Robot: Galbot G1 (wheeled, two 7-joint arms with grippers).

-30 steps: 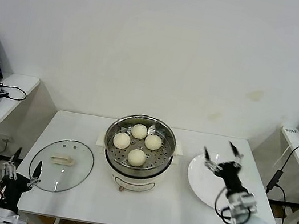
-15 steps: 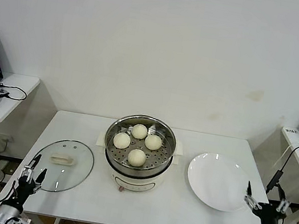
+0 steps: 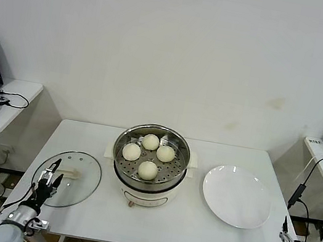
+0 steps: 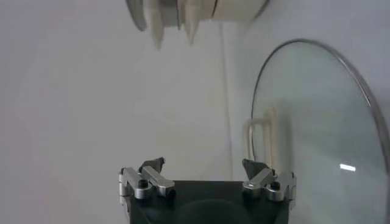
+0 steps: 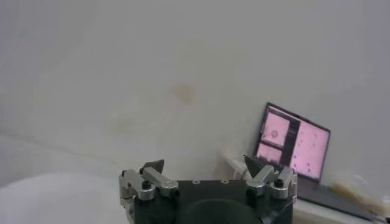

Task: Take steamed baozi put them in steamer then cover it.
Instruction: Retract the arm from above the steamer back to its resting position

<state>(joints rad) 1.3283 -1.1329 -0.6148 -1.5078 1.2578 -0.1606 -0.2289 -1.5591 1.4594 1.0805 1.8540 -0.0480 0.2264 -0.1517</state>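
Left claw (image 3: 52, 172) newly over clear metal-rimmed cover (image 3: 67, 178), open, empty

A: We note four cream-white baozi (image 3: 149, 152) centre frame, in the shiny steel steamer (image 3: 149, 164).
B: We add: clear glass cover (image 3: 67, 178), cream handle, lower left; white plate (image 3: 236, 196), right.

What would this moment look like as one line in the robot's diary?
baozi: four in steamer | cover: on table, off | left gripper: open, over cover's edge | right gripper: open, off table, idle
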